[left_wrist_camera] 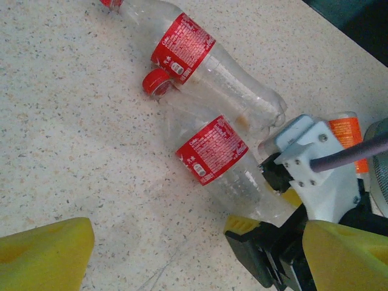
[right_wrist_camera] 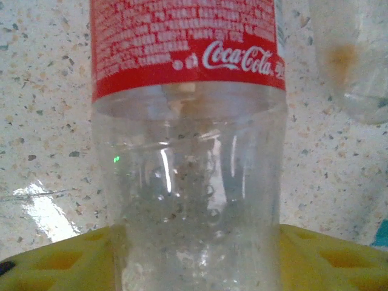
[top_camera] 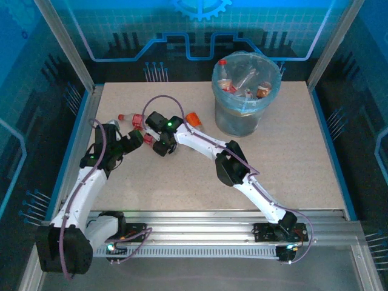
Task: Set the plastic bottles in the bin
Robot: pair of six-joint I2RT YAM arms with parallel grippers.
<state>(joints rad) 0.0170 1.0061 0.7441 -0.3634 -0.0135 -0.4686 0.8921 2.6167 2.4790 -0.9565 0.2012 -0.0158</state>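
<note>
Right tool [right_wrist_camera: 194, 248] astride bottle [right_wrist_camera: 188, 170] base, grip unclear; left tool [left_wrist_camera: 194, 254] wide open, empty.

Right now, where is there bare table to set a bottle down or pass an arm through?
Free: the wide patch of table bordered by the bin, the right edge and the right arm; also the near-centre wedge between both arms. Crowded: left of centre, where the left pincer and right pincer meet at the bottles; the right is closing on a red-label bottle.
</note>
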